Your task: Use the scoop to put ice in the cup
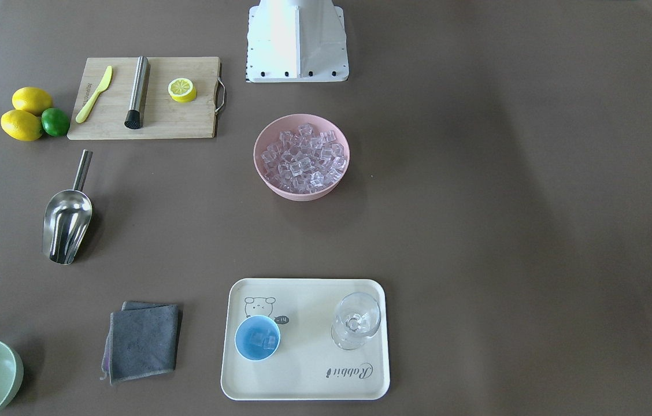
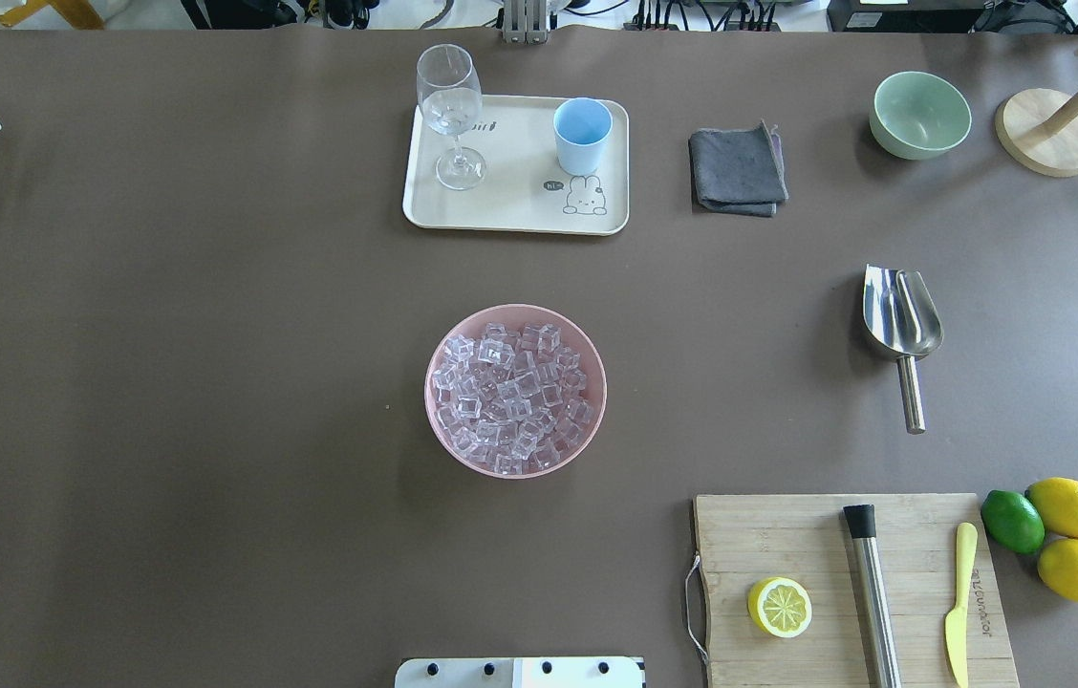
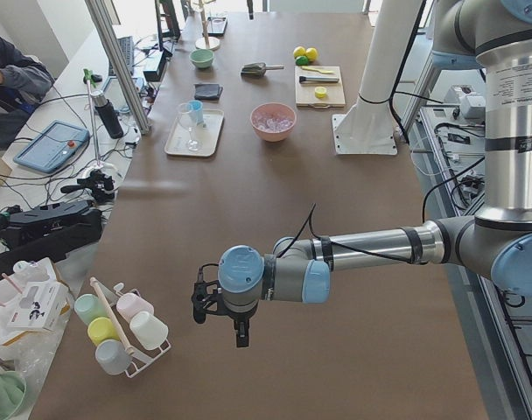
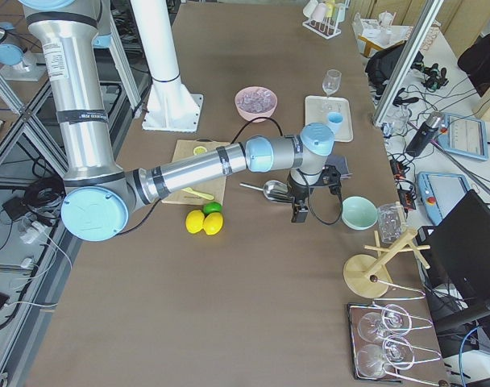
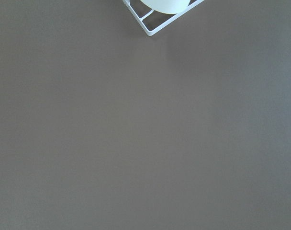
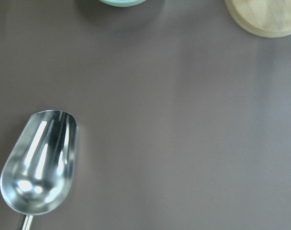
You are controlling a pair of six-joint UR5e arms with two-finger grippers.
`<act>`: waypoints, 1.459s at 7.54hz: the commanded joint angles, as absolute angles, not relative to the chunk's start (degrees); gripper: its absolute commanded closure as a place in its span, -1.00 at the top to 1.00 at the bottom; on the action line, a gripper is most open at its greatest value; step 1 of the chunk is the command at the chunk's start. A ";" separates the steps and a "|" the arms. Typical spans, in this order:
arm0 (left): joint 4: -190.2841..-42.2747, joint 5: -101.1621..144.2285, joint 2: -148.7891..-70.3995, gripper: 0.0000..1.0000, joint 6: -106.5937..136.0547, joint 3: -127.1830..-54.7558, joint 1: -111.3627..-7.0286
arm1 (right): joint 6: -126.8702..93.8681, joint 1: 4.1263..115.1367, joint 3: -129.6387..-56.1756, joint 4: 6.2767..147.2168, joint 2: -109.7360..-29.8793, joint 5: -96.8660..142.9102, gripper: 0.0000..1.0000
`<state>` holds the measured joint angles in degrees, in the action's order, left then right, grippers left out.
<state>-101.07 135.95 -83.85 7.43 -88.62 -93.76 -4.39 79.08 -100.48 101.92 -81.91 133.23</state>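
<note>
Seeing scoop (image 2: 902, 323) lying on surface (image 2: 214, 382) at right, between grey cloth (image 2: 737, 172) and cutting board (image 2: 787, 535). Spotting ice (image 2: 512, 397) heaped in centre pink bowl (image 2: 428, 387), few cubes in cup (image 2: 582, 143) on far tray (image 2: 510, 205). Left claw (image 3: 240, 334) and right claw (image 4: 297, 212) open.

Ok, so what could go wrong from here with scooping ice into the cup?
The scoop lies flat on the table, its thin handle low, so a grasp may slip or shove it. The light-blue cup looks no wider than the scoop's trough, so ice cubes may spill onto the tray. The wine glass stands on that tray beside the cup and could be toppled.
</note>
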 commanded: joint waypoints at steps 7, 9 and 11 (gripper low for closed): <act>-101.16 136.05 -83.94 0.96 7.29 -88.42 -93.69 | 19.34 92.72 -92.99 103.18 -90.44 130.96 1.00; -101.16 136.05 -83.94 0.96 7.29 -88.42 -93.60 | 19.34 92.72 -92.99 103.18 -90.44 130.96 1.00; -101.16 136.05 -83.94 0.96 7.29 -88.42 -93.43 | 19.34 92.72 -93.16 103.18 -90.44 130.87 1.00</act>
